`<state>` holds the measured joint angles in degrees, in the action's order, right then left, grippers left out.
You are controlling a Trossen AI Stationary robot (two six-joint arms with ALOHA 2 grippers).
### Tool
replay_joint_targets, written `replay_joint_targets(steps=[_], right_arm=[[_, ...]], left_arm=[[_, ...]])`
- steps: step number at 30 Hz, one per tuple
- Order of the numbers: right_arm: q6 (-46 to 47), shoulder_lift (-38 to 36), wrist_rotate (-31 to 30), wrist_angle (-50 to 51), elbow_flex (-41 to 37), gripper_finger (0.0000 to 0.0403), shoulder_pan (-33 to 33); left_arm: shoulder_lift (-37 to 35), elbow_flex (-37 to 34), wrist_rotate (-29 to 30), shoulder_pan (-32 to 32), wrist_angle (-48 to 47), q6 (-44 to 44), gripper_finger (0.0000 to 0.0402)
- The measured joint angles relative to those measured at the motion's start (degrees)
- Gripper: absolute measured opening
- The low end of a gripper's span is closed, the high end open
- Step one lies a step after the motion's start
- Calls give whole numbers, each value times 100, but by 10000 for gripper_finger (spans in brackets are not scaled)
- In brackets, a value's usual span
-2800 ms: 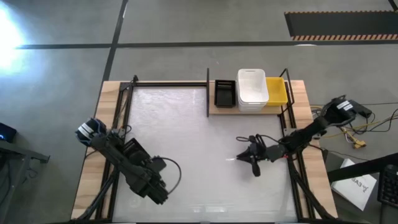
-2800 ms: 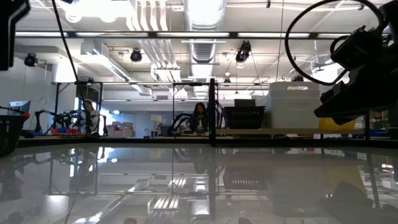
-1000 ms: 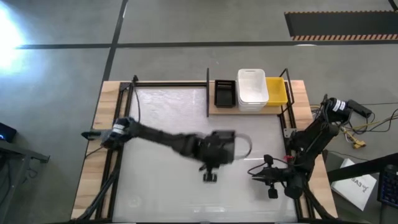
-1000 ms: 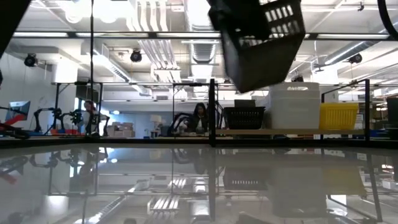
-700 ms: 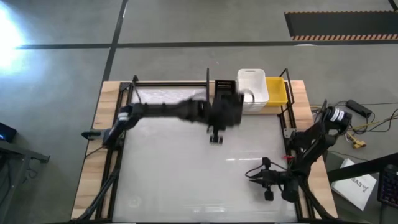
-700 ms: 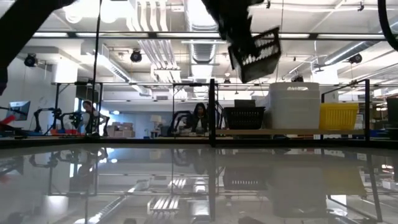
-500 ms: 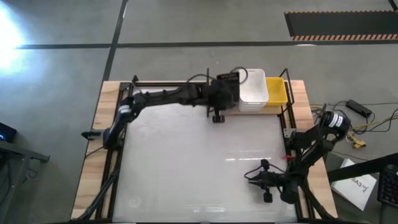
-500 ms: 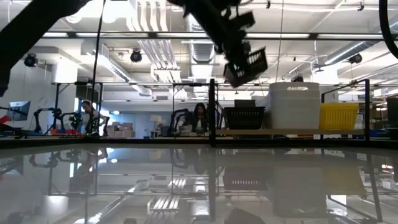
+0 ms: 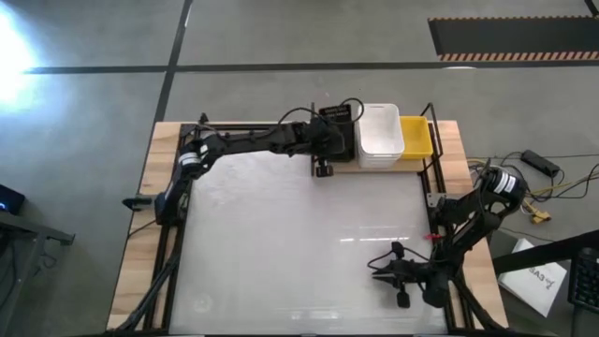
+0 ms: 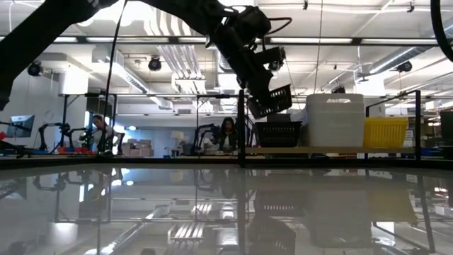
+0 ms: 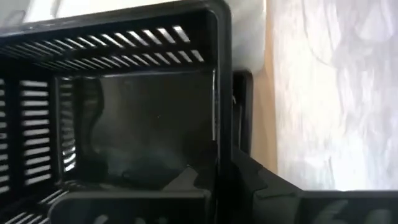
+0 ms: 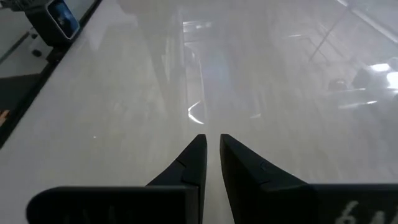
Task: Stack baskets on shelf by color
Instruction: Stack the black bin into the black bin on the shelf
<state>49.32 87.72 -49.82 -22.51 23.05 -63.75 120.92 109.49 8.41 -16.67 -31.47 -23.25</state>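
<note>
My left gripper (image 10: 256, 83) reaches to the far edge and is shut on a black slotted basket (image 10: 272, 101), which hangs tilted just above another black basket (image 10: 277, 133) standing on the pale wood shelf (image 10: 318, 149). Beside that one stand a stack of white baskets (image 9: 379, 136) and a yellow basket (image 9: 418, 137). Near the table's front right, my right gripper (image 12: 211, 140) hovers low over the tabletop with its fingers nearly together and nothing between them. My left gripper pinches one wall of the black basket at its rim (image 11: 221, 155), one finger (image 11: 186, 180) inside the basket and the other (image 11: 255, 180) outside. The basket is lifted clear and tilted, one end higher than the other, over the shelf's black basket (image 11: 242, 112).
Thin black upright rods (image 9: 313, 140) stand at the shelf's ends, one right beside the held basket. The white tabletop (image 9: 281, 243) spreads between the arms. Cables (image 9: 543, 192) lie off the table's right side. A person (image 10: 228, 134) sits in the room beyond.
My left gripper has carried the black basket from over the table's middle toward the far edge and down, ending just above the black basket on the shelf. The basket has stayed tilted in the hold.
</note>
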Motion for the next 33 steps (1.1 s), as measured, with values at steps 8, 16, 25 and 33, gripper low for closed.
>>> replay_joint_targets(steps=[8,16,25,33], right_arm=[[-199,-72,-81,-15,4,38,0],[-198,-70,-81,-24,4,38,0],[-196,-70,-83,-35,4,38,0],[-196,-70,-83,-37,4,38,0]], left_arm=[[-20,-205,-36,35,104,-3,0],[14,-550,-35,88,743,-16,0],[0,-810,-35,93,1020,-160,0],[0,-857,-36,94,1046,-167,34]])
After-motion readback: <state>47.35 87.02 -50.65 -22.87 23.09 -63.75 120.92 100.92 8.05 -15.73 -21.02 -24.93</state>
